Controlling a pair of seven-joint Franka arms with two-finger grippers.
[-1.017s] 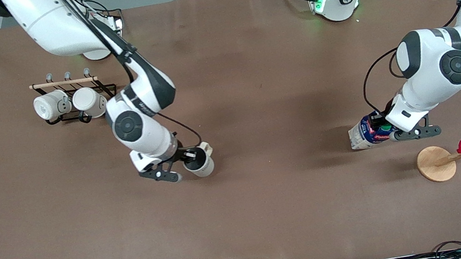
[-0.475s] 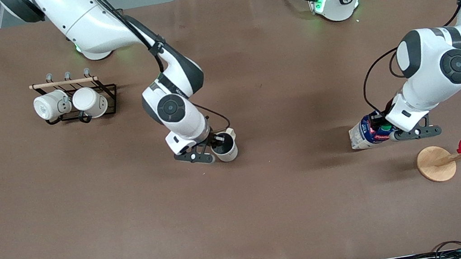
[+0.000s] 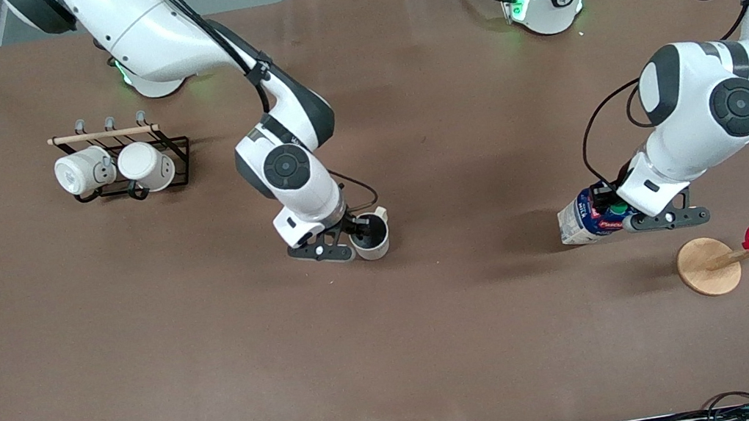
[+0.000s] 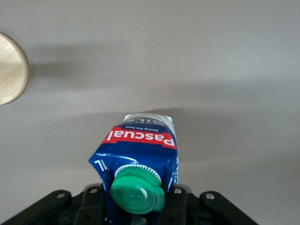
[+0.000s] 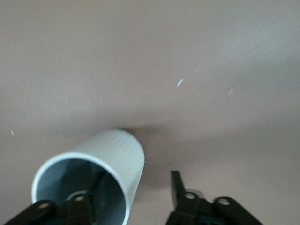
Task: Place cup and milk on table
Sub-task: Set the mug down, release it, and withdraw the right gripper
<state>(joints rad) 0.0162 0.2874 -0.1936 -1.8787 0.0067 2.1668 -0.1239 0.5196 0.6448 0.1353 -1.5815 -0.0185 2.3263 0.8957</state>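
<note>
While the left end effector grips the milk, lower it upright to the tabletop — the right end effector, parted astride the cup wall, lifts straight.

The left gripper is clamped on the gabled top of the milk, its black fingers pressed against the dark blue sides just beside the round green cap. The carton's red band reads "Pascual". Its white base points at the plain brown table. A round wooden disc lies on the tabletop, apart from the carton.
</note>
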